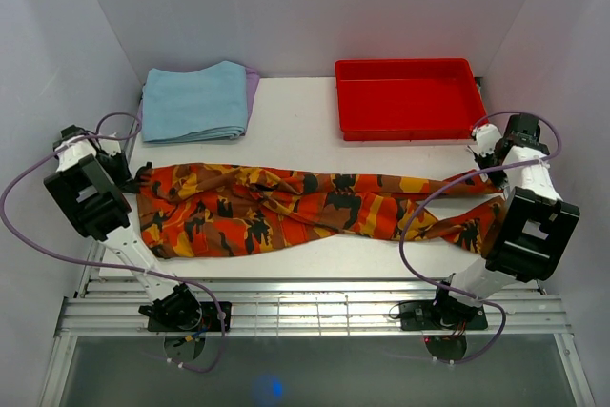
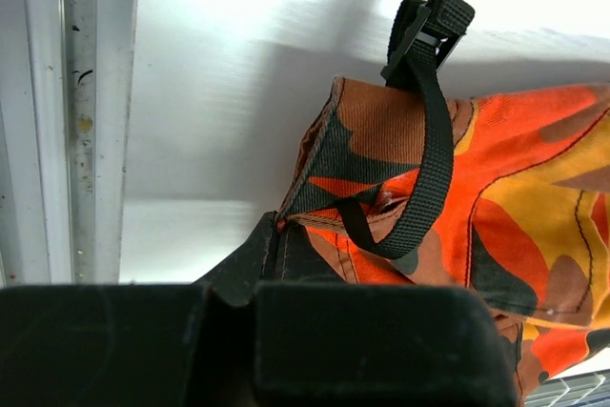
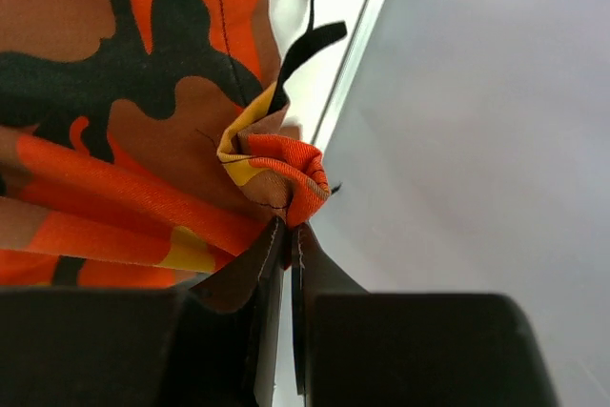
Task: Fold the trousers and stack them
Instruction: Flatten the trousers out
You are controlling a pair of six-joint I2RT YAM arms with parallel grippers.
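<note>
At the table's (image 1: 295, 102) nine o'clock edge, the left gripper (image 2: 262, 254) was clamped on a corner of the trousers (image 1: 286, 207), which lay twisted across to three o'clock, where the right gripper (image 3: 289, 240) was pinched tight on a bunched edge.

The trousers (image 1: 305, 209), camouflage in orange, red, yellow and black, lie stretched long and twisted between both grippers. A corner of the wider end, bearing a black strap (image 2: 429, 154), is pinched by the left gripper (image 2: 250, 283). A bunched fold is nipped in the right gripper (image 3: 289, 235).
</note>
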